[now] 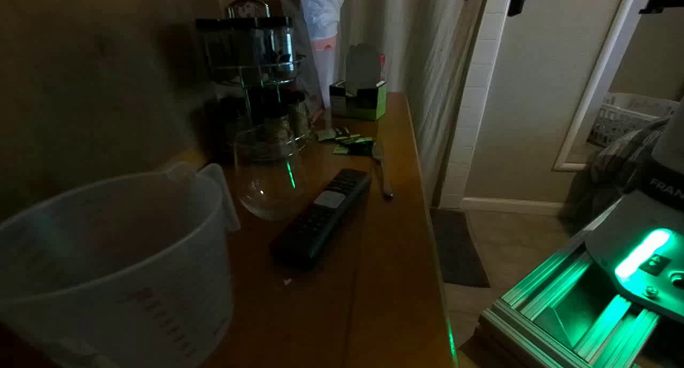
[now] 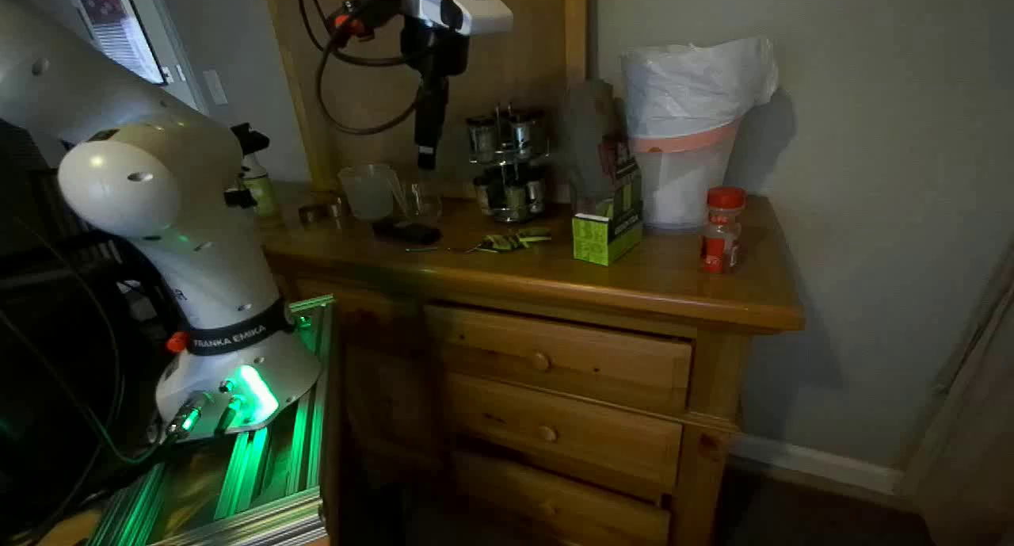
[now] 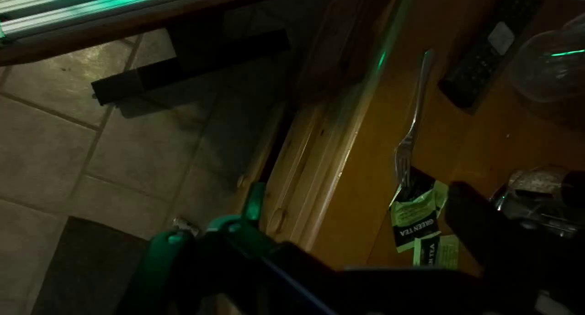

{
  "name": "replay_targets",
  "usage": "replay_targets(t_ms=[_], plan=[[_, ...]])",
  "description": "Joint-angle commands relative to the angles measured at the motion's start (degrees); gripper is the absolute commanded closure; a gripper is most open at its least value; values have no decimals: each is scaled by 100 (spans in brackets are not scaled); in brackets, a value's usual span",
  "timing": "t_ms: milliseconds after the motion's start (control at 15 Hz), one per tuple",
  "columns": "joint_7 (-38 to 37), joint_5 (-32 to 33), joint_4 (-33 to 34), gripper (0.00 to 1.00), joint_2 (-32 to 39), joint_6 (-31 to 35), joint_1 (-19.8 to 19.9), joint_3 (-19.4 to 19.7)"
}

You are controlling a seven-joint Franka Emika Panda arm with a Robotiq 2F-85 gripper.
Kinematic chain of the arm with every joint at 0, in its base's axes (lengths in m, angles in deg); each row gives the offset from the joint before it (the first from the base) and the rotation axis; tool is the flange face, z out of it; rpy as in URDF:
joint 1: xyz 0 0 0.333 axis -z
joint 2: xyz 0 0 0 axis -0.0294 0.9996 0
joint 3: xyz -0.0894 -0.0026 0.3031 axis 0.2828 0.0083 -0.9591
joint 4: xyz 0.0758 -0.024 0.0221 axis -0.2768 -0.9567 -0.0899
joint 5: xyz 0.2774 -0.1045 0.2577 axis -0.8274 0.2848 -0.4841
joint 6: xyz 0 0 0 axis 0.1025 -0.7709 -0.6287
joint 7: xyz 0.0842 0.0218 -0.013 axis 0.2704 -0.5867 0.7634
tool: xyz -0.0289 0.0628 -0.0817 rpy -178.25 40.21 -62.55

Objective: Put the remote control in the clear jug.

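The black remote control [image 1: 307, 232] lies flat on the wooden dresser top, beside a round glass. It also shows in an exterior view [image 2: 406, 231] and at the upper right of the wrist view [image 3: 477, 63]. The translucent clear jug [image 1: 133, 288] stands upright close to the remote; it also shows in an exterior view [image 2: 368, 193] but I cannot make it out in the wrist view. My gripper [image 2: 428, 158] points down above the dresser. In the wrist view my gripper [image 3: 356, 198] is open, its fingers wide apart with nothing between them, above the dresser edge and tea packets.
A round glass [image 1: 267, 184] stands between the jug and the jar rack [image 1: 256, 74]. A fork [image 3: 413, 123] and green tea packets [image 3: 416, 219] lie near the front edge. A green tea box [image 2: 606, 225], a lined bin [image 2: 685, 173] and a red-lidded jar [image 2: 721, 233] stand further along.
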Motion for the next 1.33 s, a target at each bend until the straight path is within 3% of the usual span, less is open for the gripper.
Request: replay_targets(t_ms=[0, 333, 533, 933, 1133, 1267], plan=[[67, -61, 11, 0, 17, -23, 143, -121], [67, -61, 11, 0, 17, -23, 143, -121], [141, -196, -141, 0, -82, 2, -66, -317], [347, -936, -292, 0, -304, 97, -841, -1028], [-437, -1173, -363, 0, -232, 615, -938, -1566], [-573, -1244, -427, 0, -180, 721, -1064, -1739]])
